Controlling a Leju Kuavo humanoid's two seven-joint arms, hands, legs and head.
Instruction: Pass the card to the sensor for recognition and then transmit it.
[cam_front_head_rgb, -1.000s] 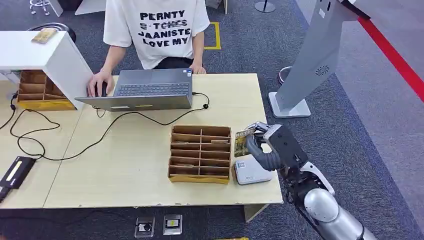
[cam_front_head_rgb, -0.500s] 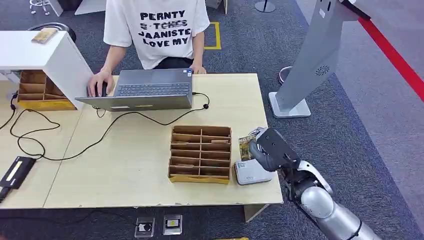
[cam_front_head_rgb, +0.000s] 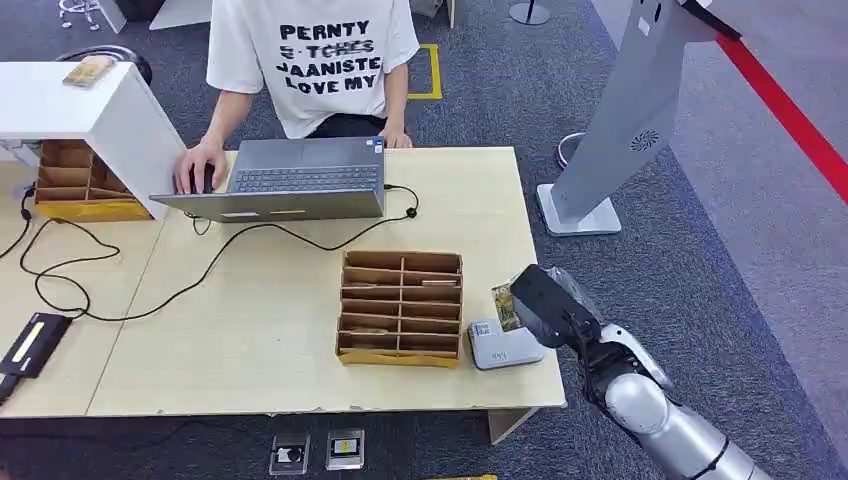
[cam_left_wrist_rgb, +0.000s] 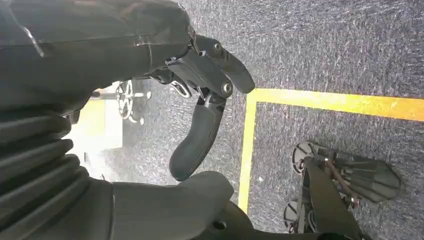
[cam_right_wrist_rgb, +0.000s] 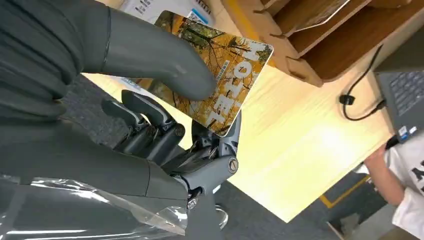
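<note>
Grey right hand pinches the card just past the reader, beside the sorter box; card edge faces the reader. Right wrist view: thumb and fingers clamp the card, printed "HOTEL". Left wrist view: left hand slack, holding nothing, over carpet.

A pale wooden desk is carrying a laptop at its far edge, a compartmented organizer and a white sensor near right.

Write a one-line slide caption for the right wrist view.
Right hand pinches a yellow hotel card above the wooden table, beside the compartment box.
</note>
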